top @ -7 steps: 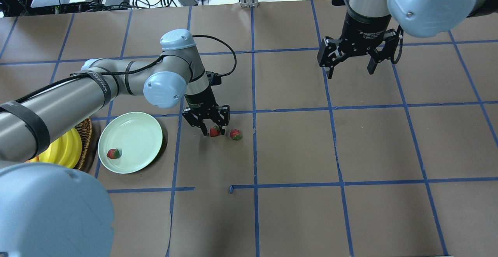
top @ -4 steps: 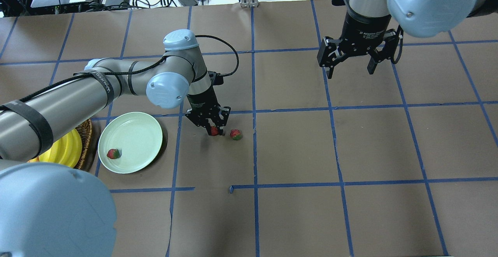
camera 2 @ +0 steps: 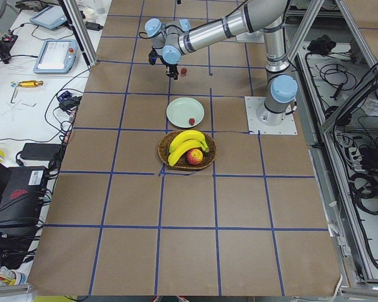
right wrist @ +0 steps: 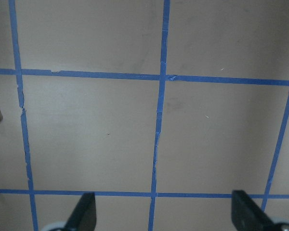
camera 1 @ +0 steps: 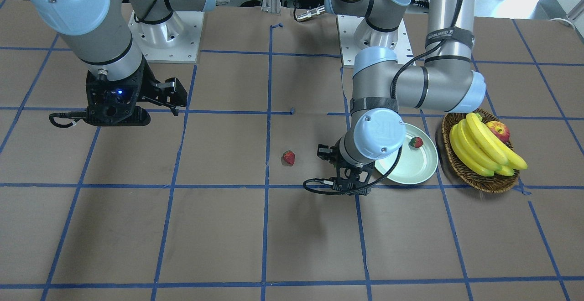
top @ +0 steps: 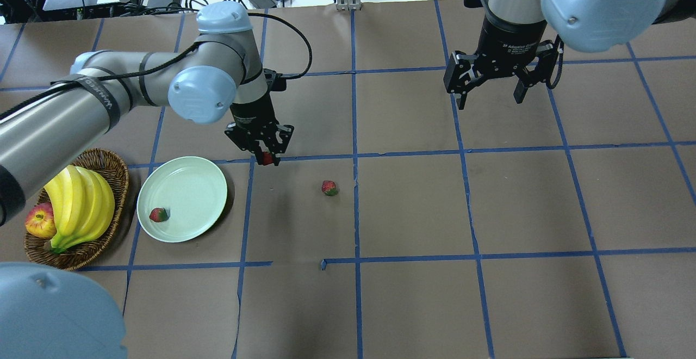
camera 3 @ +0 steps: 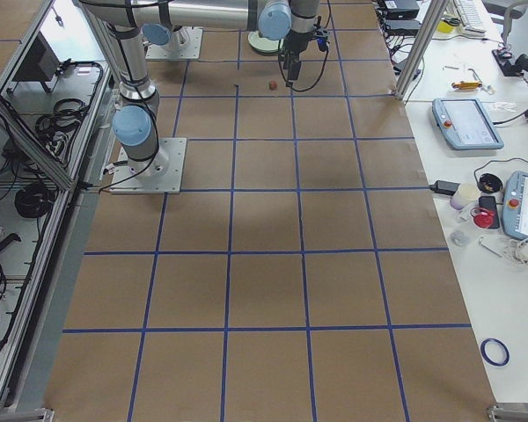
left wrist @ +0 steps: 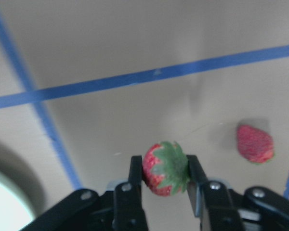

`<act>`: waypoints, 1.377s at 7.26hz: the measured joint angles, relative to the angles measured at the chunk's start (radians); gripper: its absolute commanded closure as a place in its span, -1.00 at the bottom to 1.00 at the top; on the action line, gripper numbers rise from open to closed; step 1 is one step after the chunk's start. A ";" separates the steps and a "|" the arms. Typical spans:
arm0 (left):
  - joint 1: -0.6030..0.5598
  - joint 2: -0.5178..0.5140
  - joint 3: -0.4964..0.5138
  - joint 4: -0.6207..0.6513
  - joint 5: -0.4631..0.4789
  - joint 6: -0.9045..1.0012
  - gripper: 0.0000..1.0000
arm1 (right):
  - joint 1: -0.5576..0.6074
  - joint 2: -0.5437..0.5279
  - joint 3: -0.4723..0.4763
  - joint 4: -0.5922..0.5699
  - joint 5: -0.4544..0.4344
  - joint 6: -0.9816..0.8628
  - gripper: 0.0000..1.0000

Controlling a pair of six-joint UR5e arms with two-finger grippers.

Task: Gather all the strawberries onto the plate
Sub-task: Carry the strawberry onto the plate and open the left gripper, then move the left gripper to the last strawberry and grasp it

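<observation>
My left gripper (top: 266,158) is shut on a strawberry (left wrist: 164,168) and holds it above the table, just right of the mint-green plate (top: 190,185). The held berry shows red between the fingertips in the overhead view (top: 266,158). A second strawberry (top: 158,215) lies in the plate near its front left rim; it also shows in the front view (camera 1: 415,142). A third strawberry (top: 329,187) lies on the brown table; it also shows in the left wrist view (left wrist: 254,143). My right gripper (top: 489,100) is open and empty, high over the far right of the table.
A brown wicker basket (top: 106,163) with bananas (top: 79,206) and an apple (top: 39,220) stands left of the plate. Blue tape lines cross the brown table. Cables and devices lie beyond the far edge.
My left gripper closed on the strawberry, lifted it and carried it left and back toward the plate. The arm uncovered the basket. The right arm stayed still.
</observation>
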 measured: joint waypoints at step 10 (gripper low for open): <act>0.171 0.020 -0.057 -0.032 0.126 0.204 -0.88 | 0.000 0.001 0.000 0.000 0.007 0.000 -1.00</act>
